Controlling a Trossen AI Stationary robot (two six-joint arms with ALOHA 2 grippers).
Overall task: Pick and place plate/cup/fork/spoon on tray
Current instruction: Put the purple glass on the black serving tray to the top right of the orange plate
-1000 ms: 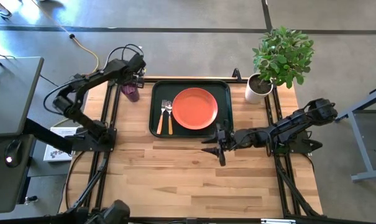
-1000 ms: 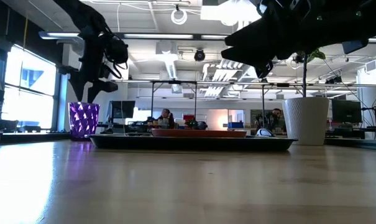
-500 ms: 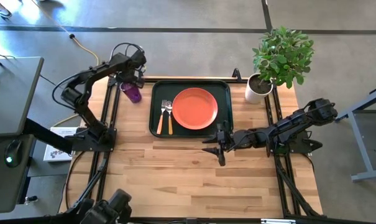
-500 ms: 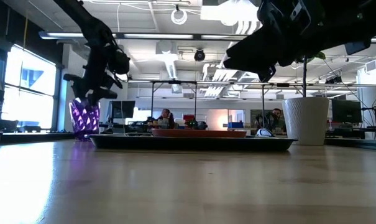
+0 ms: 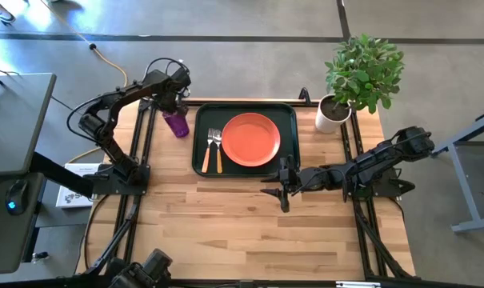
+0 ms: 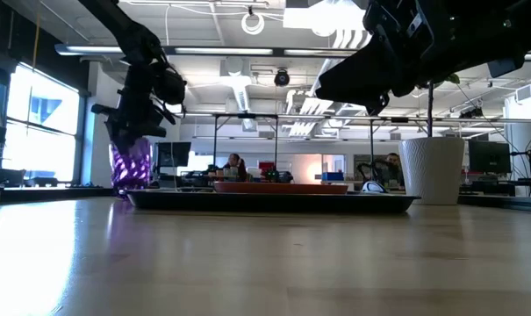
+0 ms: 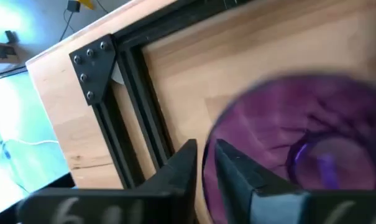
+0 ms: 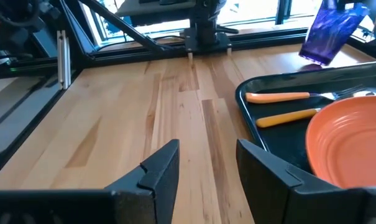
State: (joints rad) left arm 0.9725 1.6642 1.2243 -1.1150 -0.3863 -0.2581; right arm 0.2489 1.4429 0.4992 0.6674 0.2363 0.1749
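Observation:
The purple cup point(image 5: 176, 124) is at the table's far left, just left of the dark tray point(image 5: 200, 112), with my left gripper point(image 5: 170, 106) shut on it. It shows tilted in the low view point(image 6: 132, 165) and in the right wrist view point(image 8: 330, 34). On the tray lie the orange plate point(image 5: 250, 139), the fork point(image 5: 209, 150) and the spoon point(image 5: 218, 154), side by side left of the plate. My right gripper point(image 5: 283, 186) hovers open just off the tray's near edge, nothing between its fingers point(image 8: 206, 168). My left gripper pinches the cup's rim point(image 7: 207, 163), with one finger point(image 7: 237, 177) inside the cup and the other point(image 7: 178, 171) outside. The fingers come from above, pointing down. The cup is tilted below them; I cannot tell whether its base still touches the table.
A white pot with a green plant point(image 5: 331, 114) stands at the table's far right corner. Black frame rails point(image 5: 142, 136) run along the left and right edges. The near half of the wooden table point(image 5: 242, 232) holds nothing.
My left gripper has come down onto the cup, shut on its rim and carried it a little toward the tray. The cup stood upright on the table before and is now tilted.

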